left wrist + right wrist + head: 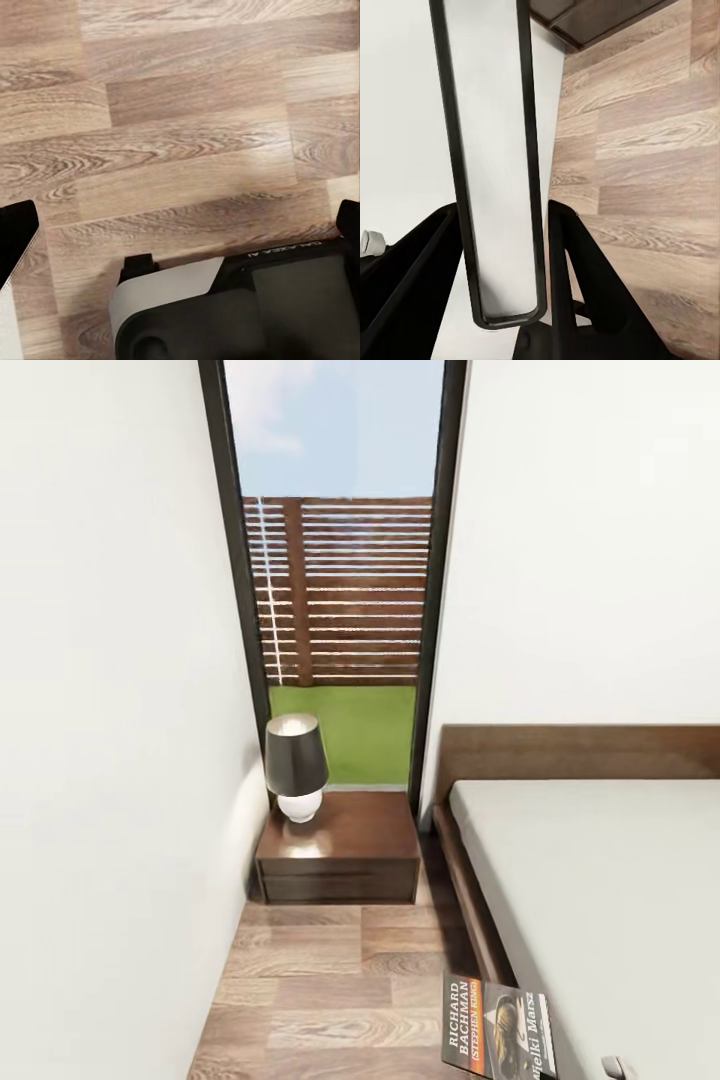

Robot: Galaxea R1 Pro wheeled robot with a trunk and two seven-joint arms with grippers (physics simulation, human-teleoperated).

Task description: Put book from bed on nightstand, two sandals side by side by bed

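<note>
While the book (497, 1028) is clamped edge-on between the right gripper (502, 300) fingers, it is carried low toward the nightstand (340, 845); left gripper width cannot be told.

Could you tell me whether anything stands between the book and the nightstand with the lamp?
Nothing visible does. The book is held in the right claw, and only bare floor lies ahead up to the nightstand, whose lamp stands at its back left.

Book (497, 1028) held flat over floor beside bed (590, 880); lamp-topped nightstand (340, 850) ahead.
</note>
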